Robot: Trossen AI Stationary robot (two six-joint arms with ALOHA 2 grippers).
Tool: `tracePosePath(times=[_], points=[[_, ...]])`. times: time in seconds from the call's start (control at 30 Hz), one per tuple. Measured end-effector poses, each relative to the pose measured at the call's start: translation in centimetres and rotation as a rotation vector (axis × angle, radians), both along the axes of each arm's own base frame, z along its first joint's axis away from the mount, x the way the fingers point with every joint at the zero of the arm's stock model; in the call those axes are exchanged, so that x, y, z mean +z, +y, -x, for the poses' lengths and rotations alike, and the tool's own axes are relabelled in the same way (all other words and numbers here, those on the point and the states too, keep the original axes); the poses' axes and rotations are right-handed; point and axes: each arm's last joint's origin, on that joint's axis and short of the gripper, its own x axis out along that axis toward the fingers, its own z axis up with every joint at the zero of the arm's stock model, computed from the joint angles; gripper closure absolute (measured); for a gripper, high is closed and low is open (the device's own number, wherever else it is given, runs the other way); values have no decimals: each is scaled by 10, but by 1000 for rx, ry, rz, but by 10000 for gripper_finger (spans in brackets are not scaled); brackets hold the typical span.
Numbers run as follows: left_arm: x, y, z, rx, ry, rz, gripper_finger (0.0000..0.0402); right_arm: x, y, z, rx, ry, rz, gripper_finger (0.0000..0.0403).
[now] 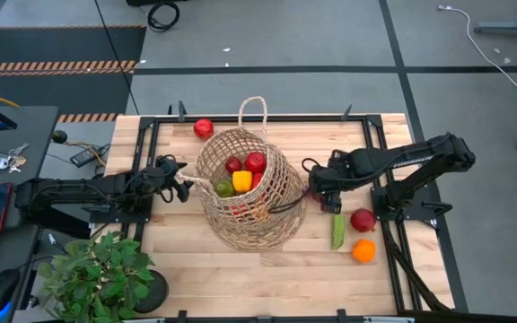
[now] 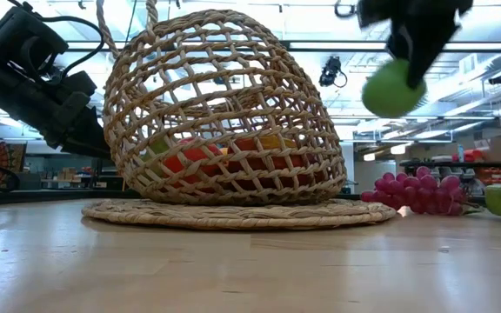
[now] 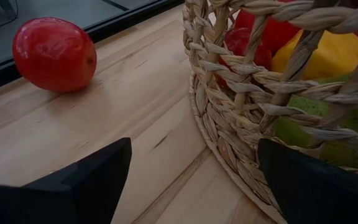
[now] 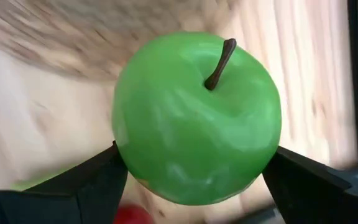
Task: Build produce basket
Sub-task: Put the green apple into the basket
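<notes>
Item: glossy green toy apple point(image 4: 196, 118) with brown stem, clamped across its middle in the right hand point(image 4: 196, 171), raised off the wooden counter point(image 1: 240, 278) just beside the tan open-weave wicker basket point(image 1: 272, 211). Likely light, rigid, slick; its widest girth looks the surest hold. Left hand point(image 3: 191, 180), spread wide and empty, is beside the basket's wall; red tomato-like fruit point(image 3: 55, 54) lies beyond.
</notes>
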Motion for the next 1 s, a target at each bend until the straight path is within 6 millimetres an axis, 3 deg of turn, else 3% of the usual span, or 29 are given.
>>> tracePosePath(times=[0.37, 0.6, 0.8, 1.0], points=[[0, 0, 0, 0, 0, 0, 44, 31, 35, -21, 194, -308, -61, 54], [0, 0, 0, 0, 0, 0, 44, 40, 52, -30, 344, -451, -48, 54], [0, 0, 0, 0, 0, 0, 44, 43, 64, -31, 492, -462, 218, 54], [0, 0, 0, 0, -1, 0, 44, 42, 79, -30, 729, -343, 580, 53]])
